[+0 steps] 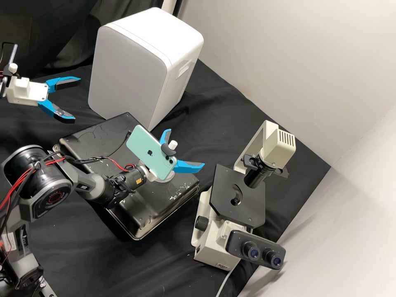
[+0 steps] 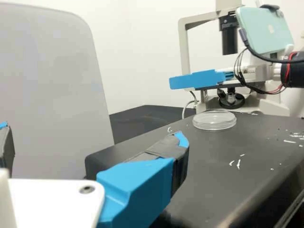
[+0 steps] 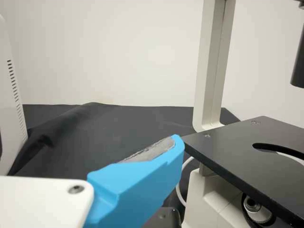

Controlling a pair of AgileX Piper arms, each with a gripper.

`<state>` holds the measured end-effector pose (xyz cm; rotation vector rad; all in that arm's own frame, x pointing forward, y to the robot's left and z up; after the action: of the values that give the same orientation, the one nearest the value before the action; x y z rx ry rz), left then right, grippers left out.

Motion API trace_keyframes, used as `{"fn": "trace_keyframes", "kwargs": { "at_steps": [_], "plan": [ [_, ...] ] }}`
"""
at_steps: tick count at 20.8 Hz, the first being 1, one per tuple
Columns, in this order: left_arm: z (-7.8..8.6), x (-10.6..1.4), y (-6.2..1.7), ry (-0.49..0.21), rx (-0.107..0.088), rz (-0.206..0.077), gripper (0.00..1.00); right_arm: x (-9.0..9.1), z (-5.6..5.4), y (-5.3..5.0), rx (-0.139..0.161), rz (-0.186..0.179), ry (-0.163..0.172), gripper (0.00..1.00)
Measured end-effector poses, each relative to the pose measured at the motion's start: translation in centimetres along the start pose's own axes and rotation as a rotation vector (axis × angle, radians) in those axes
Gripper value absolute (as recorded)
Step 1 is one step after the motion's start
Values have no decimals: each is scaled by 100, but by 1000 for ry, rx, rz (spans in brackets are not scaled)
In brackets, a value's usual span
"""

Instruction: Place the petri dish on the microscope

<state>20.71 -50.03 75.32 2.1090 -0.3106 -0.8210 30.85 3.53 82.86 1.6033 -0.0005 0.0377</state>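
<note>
Clear glossy petri dish [image 2: 214,119], scuffed semi-gloss black tray [image 2: 256,175] (matt black cloth [image 1: 218,103] beneath)

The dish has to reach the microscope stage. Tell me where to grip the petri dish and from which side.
Grip the petri dish across its rim, a finger on each side of the low wall, coming down from above. It lies flat on the black case, round and shallow, so a sideways approach would likely catch little. The open right gripper is nearest.
</note>
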Motion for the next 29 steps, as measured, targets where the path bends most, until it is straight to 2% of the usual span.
{"fn": "trace_keyframes", "kwargs": {
  "at_steps": [1,3,5,8,10,14,16,20,22,25,29],
  "plan": [
    [2,1,-4,-3,-7,-3,100,0,0,0,0,0,0,100],
    [7,6,-27,-14,-39,-15,100,0,0,0,0,0,0,100],
    [13,8,-41,-23,-61,-24,100,0,0,0,0,0,0,100],
    [16,13,-62,-30,-83,-35,100,0,-2,2,0,2,2,100],
    [24,12,-66,-39,-80,-39,100,-17,11,-10,2,-1,-1,100],
    [23,16,-62,-39,-79,-38,100,-142,91,-74,6,-25,-28,100],
    [23,16,-62,-39,-79,-38,100,-228,92,-70,4,-22,-21,100],
    [23,16,-62,-39,-79,-38,100,-380,66,-85,3,-10,33,100],
    [22,17,-65,-39,-80,-39,100,-441,97,-121,2,-19,29,100],
    [16,21,-84,-38,-84,-47,100,-517,152,-176,3,-43,5,100],
    [9,38,-72,-41,-80,-42,100,-588,170,-207,1,-48,16,100]
  ]
}}
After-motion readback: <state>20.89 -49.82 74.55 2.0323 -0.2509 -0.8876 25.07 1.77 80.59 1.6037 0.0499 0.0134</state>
